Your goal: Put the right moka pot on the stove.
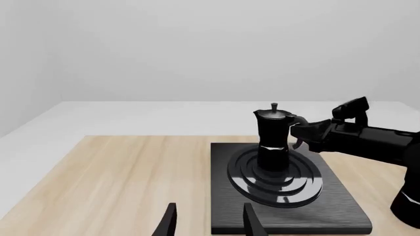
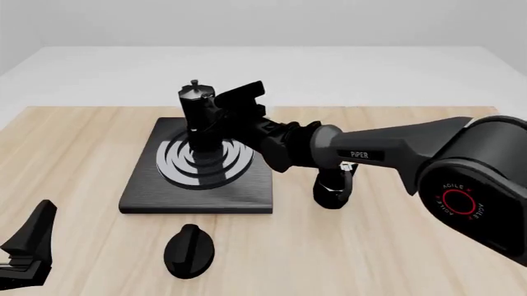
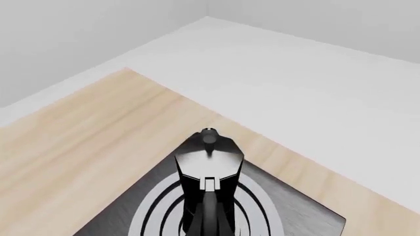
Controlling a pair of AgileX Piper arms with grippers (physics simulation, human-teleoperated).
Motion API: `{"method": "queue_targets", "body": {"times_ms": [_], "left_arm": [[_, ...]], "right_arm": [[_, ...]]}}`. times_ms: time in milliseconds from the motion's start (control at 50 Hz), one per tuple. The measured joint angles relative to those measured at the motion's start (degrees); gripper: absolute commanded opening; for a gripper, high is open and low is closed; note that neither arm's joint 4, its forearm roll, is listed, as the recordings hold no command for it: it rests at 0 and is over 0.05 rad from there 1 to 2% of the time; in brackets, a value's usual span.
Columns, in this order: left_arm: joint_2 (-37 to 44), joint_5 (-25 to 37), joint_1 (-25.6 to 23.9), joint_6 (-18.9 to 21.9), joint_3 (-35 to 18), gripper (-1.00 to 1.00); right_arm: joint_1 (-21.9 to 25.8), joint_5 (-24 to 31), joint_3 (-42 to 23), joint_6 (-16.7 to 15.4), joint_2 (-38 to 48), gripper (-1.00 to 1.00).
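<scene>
While the left gripper (image 2: 24, 246) sits at the near left corner of the table (image 2: 371, 246), its two fingers (image 1: 169, 221) stand apart with nothing between them, low above bare wood and well short of the stove (image 2: 144, 191). Just beyond it, a black oval knob (image 2: 189, 250) lies on the table close to the stove's near edge, not touching it. Further right, a second pot (image 2: 334, 185) stands on the wood beside the stove's right edge, partly hidden beneath the right arm (image 2: 387, 148). That arm crosses from the near right toward the far left, ending at the right gripper (image 1: 303, 133), which meets the right pot (image 2: 197, 120) at its handle side. Front and left wrist views both show the gripper tips against the handle, below the lid; whether they are clamped on it cannot be told, as the arm's body covers the contact. The right pot stands upright on the burner rings (image 2: 177, 163), roughly at their centre, base on the rings. In the right wrist view the pot (image 3: 208, 167) fills the lower centre directly ahead of the camera, lid knob (image 3: 208, 137) uppermost, rings showing either side. Beyond the stove, bare table runs to the far edge.
</scene>
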Motion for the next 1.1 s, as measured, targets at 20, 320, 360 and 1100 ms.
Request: {"method": "queue_targets", "body": {"times_ms": [20, 320, 360, 1100], "left_arm": [[0.00, 0.00, 0.00, 0.00, 0.00, 1.00], [0.00, 0.00, 0.00, 0.00, 0.00, 1.00], [0.00, 0.00, 0.00, 0.00, 0.00, 1.00], [0.00, 0.00, 0.00, 0.00, 0.00, 1.00]], "right_arm": [[-0.02, -0.05, 0.00, 0.04, 0.02, -1.00], [-1.27, -1.06, 1.71, -1.02, -0.93, 1.00], [-1.39, -1.12, 2.04, -1.30, -1.15, 1.00], [-1.80, -2.71, 10.68, -2.38, -7.41, 1.00]]}}
